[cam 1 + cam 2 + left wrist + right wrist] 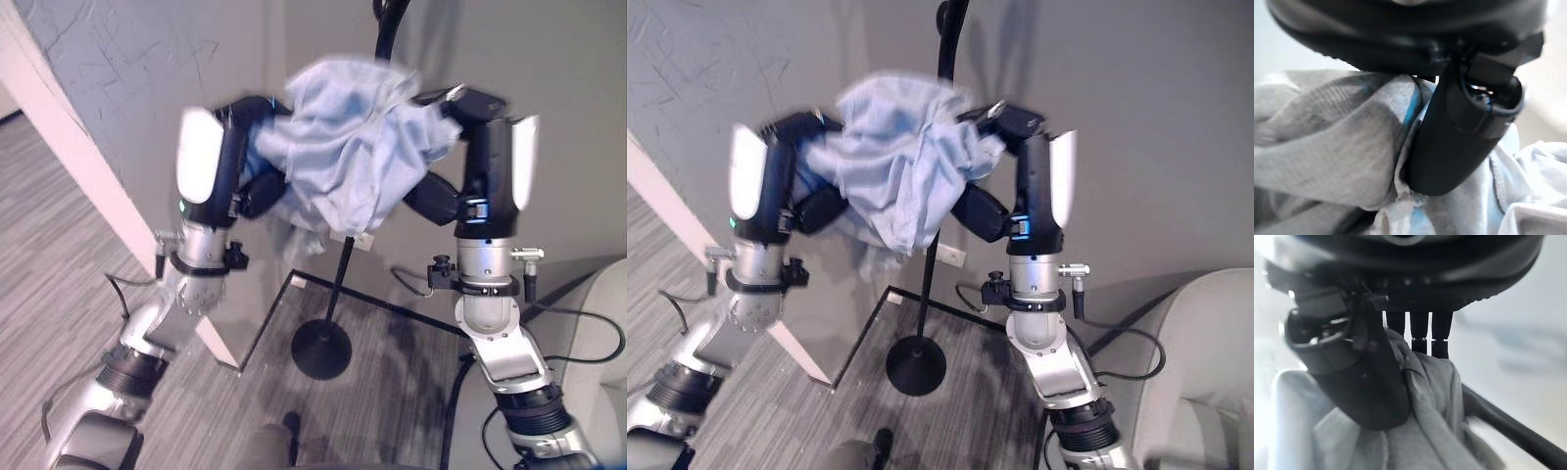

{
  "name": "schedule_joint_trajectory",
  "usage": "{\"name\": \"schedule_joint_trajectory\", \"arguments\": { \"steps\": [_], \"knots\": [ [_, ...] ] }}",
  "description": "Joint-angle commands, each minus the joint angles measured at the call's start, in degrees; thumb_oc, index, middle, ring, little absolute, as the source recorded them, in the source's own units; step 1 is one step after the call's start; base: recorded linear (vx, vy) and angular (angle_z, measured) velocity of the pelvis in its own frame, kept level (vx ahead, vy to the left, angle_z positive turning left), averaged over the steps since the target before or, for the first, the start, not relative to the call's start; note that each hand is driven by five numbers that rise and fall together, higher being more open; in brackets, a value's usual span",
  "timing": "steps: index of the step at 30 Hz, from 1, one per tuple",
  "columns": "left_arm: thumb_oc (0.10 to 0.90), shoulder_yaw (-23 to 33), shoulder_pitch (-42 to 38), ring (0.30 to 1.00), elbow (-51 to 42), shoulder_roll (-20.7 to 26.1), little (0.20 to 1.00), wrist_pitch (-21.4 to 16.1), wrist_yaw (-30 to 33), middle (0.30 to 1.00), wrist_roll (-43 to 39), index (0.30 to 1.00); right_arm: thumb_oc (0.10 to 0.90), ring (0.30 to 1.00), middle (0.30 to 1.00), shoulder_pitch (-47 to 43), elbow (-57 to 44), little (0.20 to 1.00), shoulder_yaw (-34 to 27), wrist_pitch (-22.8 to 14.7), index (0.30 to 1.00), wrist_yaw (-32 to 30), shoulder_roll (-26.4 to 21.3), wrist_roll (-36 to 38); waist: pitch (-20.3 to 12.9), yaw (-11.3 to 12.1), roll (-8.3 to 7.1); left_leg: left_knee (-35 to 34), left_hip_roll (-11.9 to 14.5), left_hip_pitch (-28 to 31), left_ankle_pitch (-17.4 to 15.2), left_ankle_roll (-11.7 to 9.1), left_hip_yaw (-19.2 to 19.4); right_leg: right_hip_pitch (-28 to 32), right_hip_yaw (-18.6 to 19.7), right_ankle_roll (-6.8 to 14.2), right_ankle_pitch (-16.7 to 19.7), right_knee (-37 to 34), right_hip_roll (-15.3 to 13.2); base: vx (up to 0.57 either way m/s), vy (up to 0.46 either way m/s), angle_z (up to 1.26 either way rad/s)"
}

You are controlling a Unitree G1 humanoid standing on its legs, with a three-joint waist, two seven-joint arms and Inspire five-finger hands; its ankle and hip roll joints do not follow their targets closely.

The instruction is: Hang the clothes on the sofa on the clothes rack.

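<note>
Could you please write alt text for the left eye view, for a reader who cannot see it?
Both robot hands hold a bunched pale blue garment up in front of the black pole of a clothes rack, the left hand gripping one side and the right hand the other. The rack's round base stands on grey wood-look planks before a grey wall.

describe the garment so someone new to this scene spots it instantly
Find the black clothes rack, a thin pole on a round base standing before the grey wall. Near its top, a crumpled pale blue garment is bunched in front of the pole, pinched between the left hand and right hand. It is the one soft, light-coloured thing among dark hands and pole.
</note>
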Motion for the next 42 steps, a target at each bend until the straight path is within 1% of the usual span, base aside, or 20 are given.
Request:
{"name": "schedule_joint_trajectory", "arguments": {
  "steps": [1, 4, 5, 6, 8, 15, 20, 21, 23, 24, 25, 26, 27, 28, 30, 31, 35, 37, 39, 42],
  "knots": [
    [0.4, 12.05, -1.06, 0.3, -4.17, -0.21, 0.3, 0.21, 12.91, 0.3, -0.3, 0.3, 0.4, 0.3, 0.3, -4.58, 2.13, 0.3, -12.92, 3.98, 0.3, -12.65, -0.57, -4.0, -7.05, 1.55, 1.26, -14.07, 6.26, 8.81, 1.46, -4.28, -0.67, -4.06, -1.39, -1.44, 9.78, -5.08, 5.06, 0.04, 0.078, -0.24],
    [0.4, 13.21, -3.36, 0.3, -7.13, -1.64, 0.3, 0.62, 15.03, 0.3, -0.21, 0.3, 0.4, 0.3, 0.3, -5.92, 0.15, 0.3, -14.36, 6.07, 0.3, -15.56, -0.34, -7.26, -7.66, 1.18, 1.55, -14.15, 5.93, 9.63, 0.98, -3.61, 0.0, -3.89, -0.92, -1.0, 9.97, -5.2, 4.58, 0.08, 0.063, -0.16],
    [0.4, 13.52, -3.68, 0.3, -9.86, -2.79, 0.3, -0.01, 15.15, 0.3, -1.09, 0.3, 0.4, 0.3, 0.3, -6.13, -1.8, 0.3, -15.22, 6.68, 0.3, -16.16, -0.01, -9.13, -8.03, 0.91, 1.65, -14.27, 5.81, 10.01, 0.57, -3.34, 0.18, -3.88, -0.68, -0.84, 10.09, -5.31, 4.44, 0.06, 0.038, 0.01],
    [0.4, 13.52, -3.73, 0.3, -10.84, -3.21, 0.3, -0.43, 14.9, 0.3, -1.79, 0.3, 0.4, 0.3, 0.3, -5.99, -2.44, 0.3, -15.53, 6.81, 0.3, -16.24, 0.13, -9.28, -8.22, 0.85, 1.64, -14.29, 5.84, 10.25, 0.32, -3.25, 0.33, -3.88, -0.56, -0.76, 10.19, -5.45, 4.37, 0.07, 0.021, 0.01],
    [0.4, 13.68, -3.95, 0.3, -11.62, -3.31, 0.3, -0.62, 14.8, 0.3, -2.22, 0.3, 0.4, 0.3, 0.3, -5.85, -2.9, 0.3, -15.67, 6.44, 0.3, -15.92, 0.29, -8.24, -8.53, 0.88, 1.57, -14.29, 5.85, 10.62, -0.04, -3.11, 0.38, -3.75, -0.5, -0.72, 10.33, -5.77, 4.31, 0.05, -0.008, 0.0],
    [0.4, 12.62, -6.1, 0.3, -8.74, -2.82, 0.3, 0.63, 13.49, 0.3, -2.49, 0.3, 0.4, 0.3, 0.3, -6.37, -0.94, 0.3, -15.74, 5.83, 0.3, -15.43, -1.52, -5.85, -8.84, 0.39, 1.47, -14.29, 6.37, 11.57, -0.82, -3.12, 0.64, -3.05, -0.54, -0.75, 10.69, -7.18, 4.47, 0.02, -0.033, 0.03],
    [0.4, 14.17, -5.78, 0.3, -10.88, -1.41, 0.3, 0.33, 12.7, 0.3, -3.08, 0.3, 0.4, 0.3, 0.3, -6.42, -3.19, 0.3, -17.24, 3.35, 0.3, -12.45, -3.88, -2.62, -8.71, 0.12, 1.32, -14.29, 6.76, 11.44, -0.81, -3.37, 0.37, -3.31, -0.75, -0.76, 10.99, -7.32, 4.87, -0.01, -0.041, 0.09],
    [0.4, 14.27, -5.63, 0.3, -11.05, -1.44, 0.3, 0.38, 12.6, 0.3, -3.12, 0.3, 0.4, 0.3, 0.3, -6.38, -3.25, 0.3, -17.24, 3.35, 0.3, -12.37, -3.89, -2.56, -8.74, 0.1, 1.37, -14.29, 6.78, 11.44, -0.81, -3.38, 0.37, -3.33, -0.75, -0.76, 10.98, -7.29, 4.89, 0.0, 0.0, 0.0],
    [0.4, 15.79, -4.42, 0.3, -12.77, -0.57, 0.3, 0.16, 12.09, 0.3, -2.83, 0.3, 0.4, 0.3, 0.3, -5.74, -4.95, 0.3, -17.77, 1.7, 0.3, -10.34, -4.86, -1.45, -8.74, 0.13, 1.24, -14.29, 6.91, 11.44, -0.77, -3.42, 0.32, -3.42, -0.72, -0.79, 10.87, -7.08, 5.09, -0.03, -0.028, -0.06],
    [0.4, 16.61, -3.67, 0.3, -14.1, -0.1, 0.3, -0.01, 11.13, 0.3, -2.93, 0.3, 0.4, 0.3, 0.3, -4.85, -6.26, 0.3, -18.43, 0.42, 0.3, -8.28, -5.21, 0.24, -8.75, 0.16, 1.16, -14.29, 6.97, 11.45, -0.73, -3.46, 0.29, -3.39, -0.84, -0.86, 10.77, -7.03, 5.21, -0.05, -0.041, -0.06],
    [0.4, 17.79, -2.19, 0.3, -15.61, 0.45, 0.3, -0.24, 10.27, 0.3, -3.5, 0.3, 0.4, 0.3, 0.3, -3.39, -7.71, 0.3, -18.97, -1.47, 0.3, -5.64, -5.39, 3.59, -8.81, 0.17, 1.01, -14.29, 7.05, 11.46, -0.72, -3.52, 0.21, -3.27, -0.97, -0.94, 10.67, -7.08, 5.36, -0.04, -0.031, -0.07],
    [0.4, 17.81, -2.13, 0.3, -15.67, 0.44, 0.3, -0.21, 10.23, 0.3, -3.52, 0.3, 0.4, 0.3, 0.3, -3.35, -7.76, 0.3, -18.98, -1.46, 0.3, -5.6, -5.38, 3.62, -8.84, 0.15, 1.01, -14.29, 7.05, 11.46, -0.72, -3.52, 0.19, -3.27, -0.99, -0.95, 10.66, -7.08, 5.36, -0.04, -0.027, -0.07],
    [0.4, 18.86, -1.0, 0.3, -16.83, 0.74, 0.3, -0.37, 9.44, 0.3, -3.79, 0.3, 0.4, 0.3, 0.3, -2.09, -8.77, 0.3, -19.26, -2.82, 0.3, -3.15, -5.27, 6.46, -8.87, 0.14, 0.94, -14.29, 7.1, 11.44, -0.68, -3.58, 0.14, -3.3, -1.06, -1.01, 10.6, -7.09, 5.48, -0.05, -0.026, -0.07],
    [0.4, 20.26, 0.58, 0.3, -18.79, 1.25, 0.3, -0.66, 8.12, 0.3, -4.68, 0.3, 0.4, 0.3, 0.3, 0.13, -10.08, 0.3, -20.29, -4.89, 0.3, 0.04, -5.06, 11.81, -8.95, 0.11, 0.84, -14.29, 7.18, 11.41, -0.73, -3.68, 0.04, -3.39, -1.3, -1.05, 10.54, -7.16, 5.59, -0.07, -0.033, -0.06],
    [0.4, 21.57, 2.16, 0.3, -20.28, 1.72, 0.3, -0.68, 6.79, 0.3, -5.34, 0.3, 0.4, 0.3, 0.3, 1.94, -10.92, 0.3, -21.67, -6.15, 0.3, 2.74, -5.38, 15.74, -8.99, 0.07, 0.77, -14.29, 7.24, 11.21, -0.68, -3.81, -0.08, -3.5, -1.43, -1.04, 10.57, -7.29, 5.64, -0.06, -0.027, -0.03],
    [0.4, 21.61, 2.31, 0.3, -20.45, 1.66, 0.3, -0.63, 6.66, 0.3, -5.41, 0.3, 0.4, 0.3, 0.3, 2.09, -11.01, 0.3, -21.8, -6.16, 0.3, 2.98, -5.37, 15.98, -9.06, 0.06, 0.77, -14.29, 7.24, 11.19, -0.67, -3.82, -0.12, -3.5, -1.47, -1.05, 10.58, -7.31, 5.65, -0.06, -0.033, 0.01],
    [0.4, 24.19, 5.98, 0.3, -23.61, 1.02, 0.3, -1.24, 3.46, 0.3, -9.35, 0.3, 0.4, 0.3, 0.3, 5.33, -11.71, 0.3, -25.9, -6.4, 0.3, 4.8, -6.32, 17.76, -9.23, 0.32, 0.78, -14.29, 7.39, 10.93, -0.66, -4.01, -0.59, -3.63, -2.03, -1.0, 10.74, -7.82, 5.69, -0.06, -0.031, 0.07],
    [0.4, 24.15, 6.37, 0.3, -24.07, 0.73, 0.3, -1.11, 2.79, 0.3, -10.46, 0.3, 0.4, 0.3, 0.3, 5.59, -11.46, 0.3, -26.36, -6.49, 0.3, 4.9, -6.43, 18.17, -9.21, 0.36, 0.78, -14.29, 7.42, 10.91, -0.64, -4.02, -0.66, -3.68, -2.15, -1.03, 10.71, -7.78, 5.69, -0.05, -0.028, 0.07],
    [0.4, 22.81, 7.05, 0.3, -24.32, -0.03, 0.3, -0.95, 0.4, 0.3, -12.76, 0.3, 0.4, 0.3, 0.3, 6.81, -10.29, 0.3, -27.1, -6.38, 0.3, 6.03, -6.38, 19.91, -9.09, 0.28, 0.87, -14.29, 7.54, 10.77, -0.52, -4.07, -0.75, -3.75, -2.26, -1.16, 10.53, -7.53, 5.75, -0.06, -0.044, 0.04],
    [0.4, 21.56, 7.3, 0.3, -23.84, -0.45, 0.3, -0.72, -1.16, 0.3, -13.85, 0.3, 0.4, 0.3, 0.3, 7.77, -8.46, 0.3, -27.35, -5.8, 0.3, 5.94, -6.72, 19.7, -8.97, 0.09, 0.93, -14.29, 7.53, 10.84, -0.53, -4.12, -0.87, -3.62, -2.49, -1.24, 10.39, -7.3, 5.8, -0.04, -0.036, 0.06]
  ]
}}
